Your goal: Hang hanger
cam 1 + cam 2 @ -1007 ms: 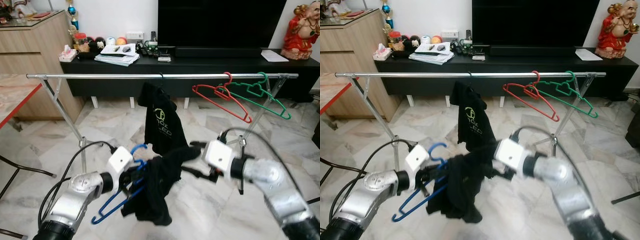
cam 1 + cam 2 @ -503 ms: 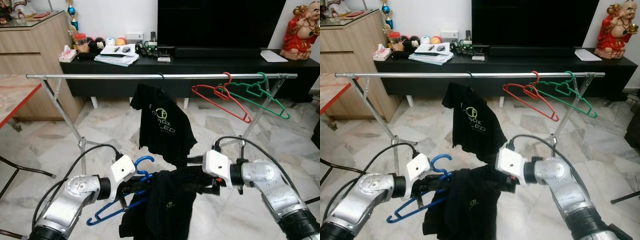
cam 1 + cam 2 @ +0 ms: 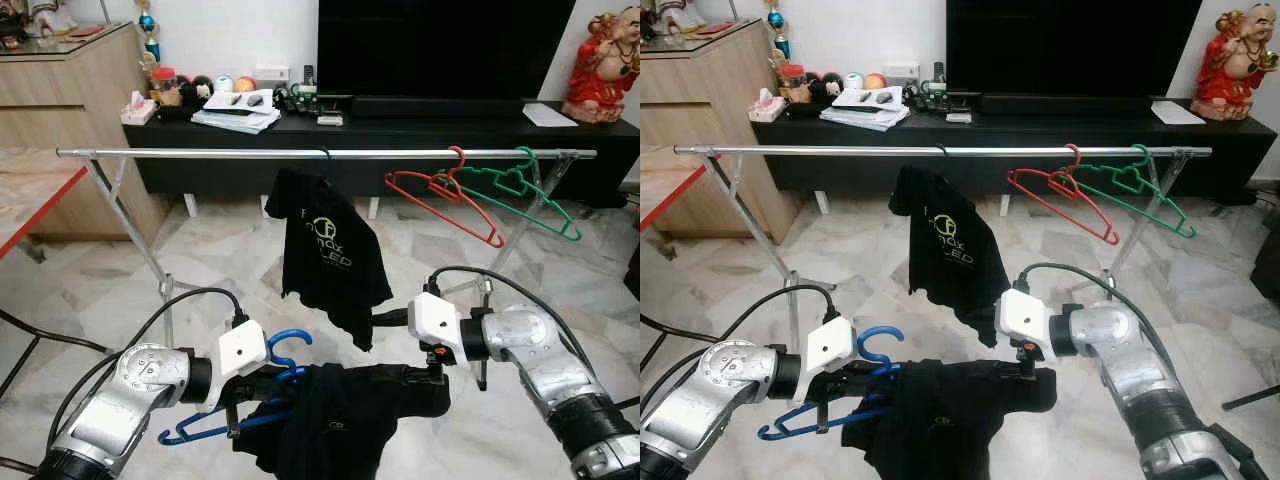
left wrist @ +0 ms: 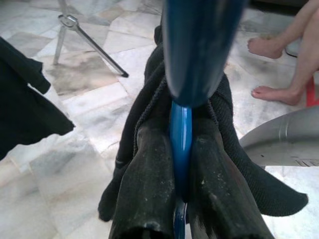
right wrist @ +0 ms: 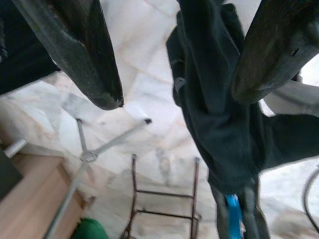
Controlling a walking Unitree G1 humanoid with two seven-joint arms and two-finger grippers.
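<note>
Shifted since a moment ago, the black garment (image 3: 345,405) now drapes flatter over the blue hanger (image 3: 235,415), low before the clothes rail (image 3: 200,153). My left pincer (image 3: 255,385) is clamped on that hanger; my right pincer (image 5: 174,59) stands apart beside the garment's end.

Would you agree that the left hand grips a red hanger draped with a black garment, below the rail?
Not quite: the hanger in the left hand is blue, not red, as the left eye view shows. It does carry the black garment, below the rail.
</note>
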